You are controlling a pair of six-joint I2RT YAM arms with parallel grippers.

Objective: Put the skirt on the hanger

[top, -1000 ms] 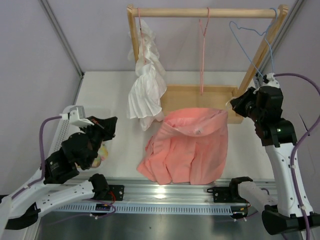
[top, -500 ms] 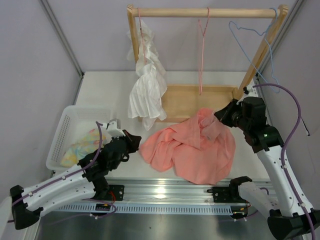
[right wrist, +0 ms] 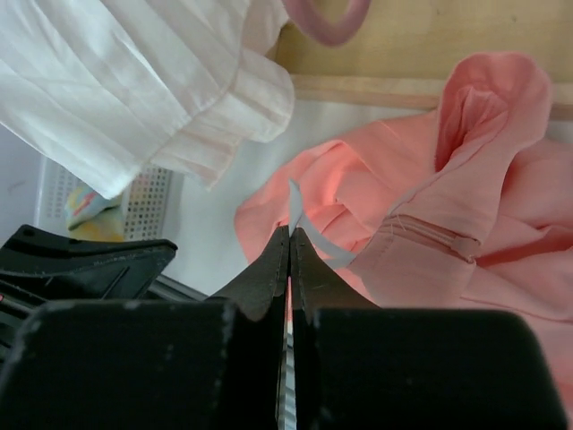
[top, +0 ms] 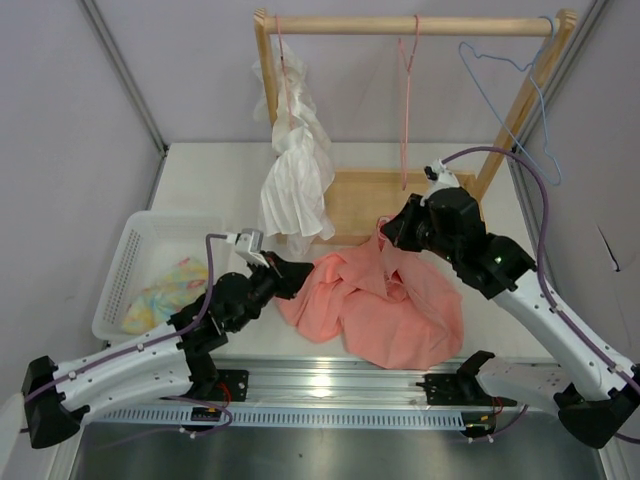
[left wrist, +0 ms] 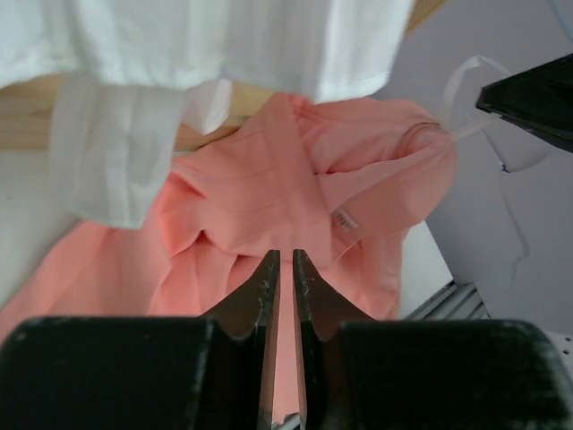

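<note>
The salmon-pink skirt [top: 400,315] lies crumpled on the table in front of the rack. My right gripper [top: 385,232] is shut on the skirt's thin white ribbon loop [right wrist: 309,235] and lifts the waistband [right wrist: 430,237] into a peak. The loop also shows in the left wrist view [left wrist: 466,76]. My left gripper [top: 300,272] hovers at the skirt's left edge, its fingers [left wrist: 266,278] almost together with nothing between them. The pink hanger [top: 405,110] hangs empty from the wooden rail [top: 340,25], behind and above the right gripper.
A white ruffled garment [top: 295,180] hangs at the rail's left end, just above the left gripper. A light-blue hanger [top: 505,85] hangs at the right end. The rack's wooden base [top: 365,200] sits behind the skirt. A white basket [top: 128,250] with a patterned cloth [top: 165,290] stands at the left.
My right arm has swung left over the skirt, pulling its waistband along and bunching the fabric. My left arm has left the basket and reached right to the skirt's left edge.
</note>
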